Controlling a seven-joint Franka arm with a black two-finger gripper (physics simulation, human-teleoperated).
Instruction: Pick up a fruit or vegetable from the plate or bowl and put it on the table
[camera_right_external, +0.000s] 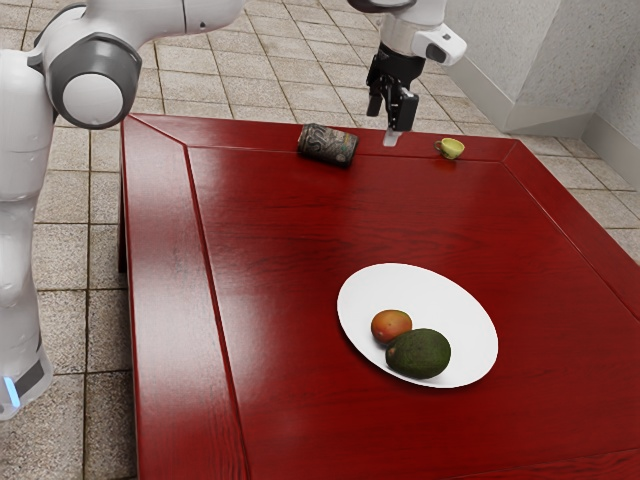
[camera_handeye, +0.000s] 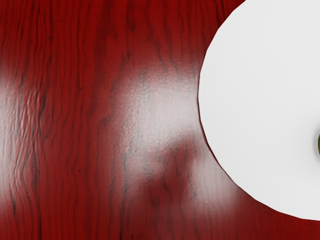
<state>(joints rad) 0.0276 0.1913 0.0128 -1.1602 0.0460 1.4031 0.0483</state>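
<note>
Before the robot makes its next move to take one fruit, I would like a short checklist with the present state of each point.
1. Gripper open, holding nothing: ok.
2. Avocado and reddish fruit both on the white plate: ok.
3. Gripper lined up above a fruit: not ok.
4. Finger room between the two fruits: cannot tell; the avocado partly hides the other.
5. Bare table beside the plate for placing: ok.

On the red table (camera_right_external: 270, 230), a white plate (camera_right_external: 455, 310) holds an avocado (camera_right_external: 420, 354) beside a reddish-orange fruit (camera_right_external: 391, 325). Farther off, a dark patterned can (camera_right_external: 328, 145) lies left of a yellow cup (camera_right_external: 452, 149).
</note>
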